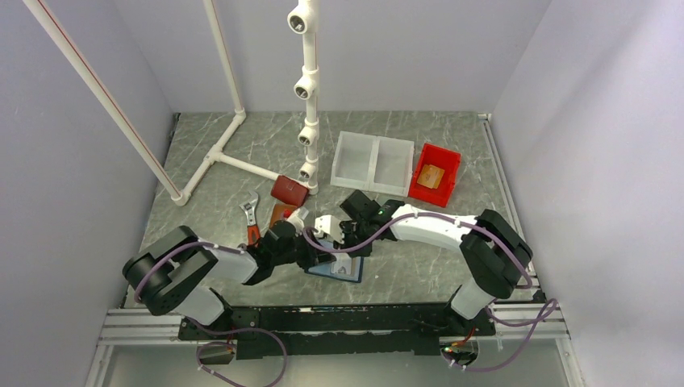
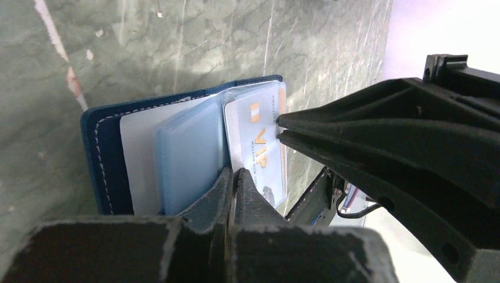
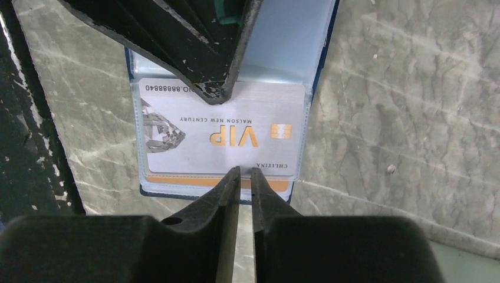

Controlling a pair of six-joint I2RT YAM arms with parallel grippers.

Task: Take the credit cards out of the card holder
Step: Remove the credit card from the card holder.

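Two cards show in the open card holder (image 2: 100,154), which lies flat on the grey, marble-look table (image 3: 407,88) between both arms. On top is a smooth silver card (image 3: 224,132) with gold letters and a diamond picture, tucked in a shiny see-through pocket. A thin strip of an orange card (image 3: 177,180) peeks out under it. The holder is dark blue with pale stitches outside and light blue inside. The left gripper (image 2: 234,177) has its black jaws pressed together, tips right at the silver card. The right gripper (image 3: 244,172) meets a long edge of that card. Only a thin slit parts its jaws, and I cannot tell if they pinch anything. Farther off sit a boxy red bin (image 1: 440,153) and a metal wrench (image 1: 252,214).
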